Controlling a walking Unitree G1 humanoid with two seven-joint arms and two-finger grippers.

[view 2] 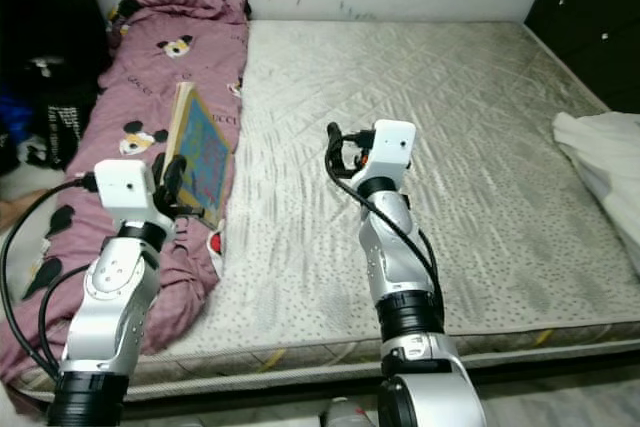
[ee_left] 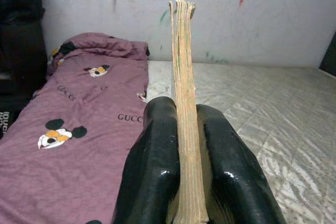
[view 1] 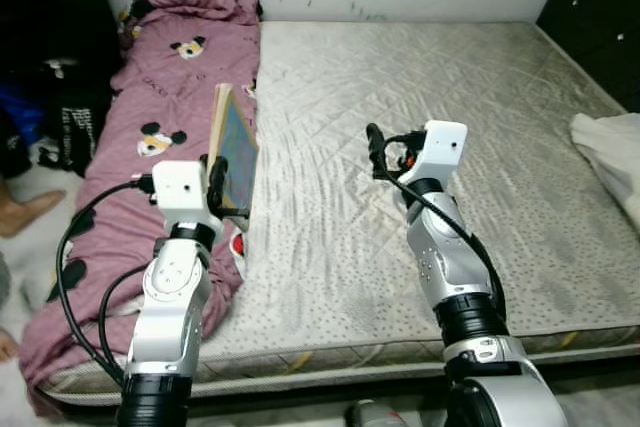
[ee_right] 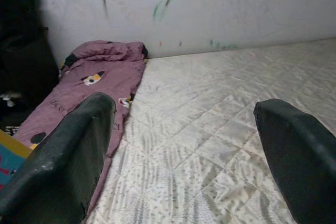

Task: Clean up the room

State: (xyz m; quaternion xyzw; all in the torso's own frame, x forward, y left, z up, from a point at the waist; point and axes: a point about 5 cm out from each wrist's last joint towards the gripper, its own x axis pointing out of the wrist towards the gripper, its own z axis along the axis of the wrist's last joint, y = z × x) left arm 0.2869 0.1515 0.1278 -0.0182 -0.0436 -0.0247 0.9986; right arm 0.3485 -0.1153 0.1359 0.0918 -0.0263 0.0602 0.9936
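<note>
Head views: my left gripper [view 1: 214,182] holds a book [view 1: 236,150] upright on its edge over the purple blanket [view 1: 150,147], at the blanket's border with the quilted mattress [view 1: 420,77]; my right gripper [view 1: 378,152] hovers above the mattress, apart from the book. A white cloth [view 1: 612,152] lies at the bed's right edge.

Left wrist view: both fingers [ee_left: 155,166] pinch the book's page edge (spine unseen).

Right wrist view: fingers [ee_right: 68,156] spread wide, holding nothing.
</note>
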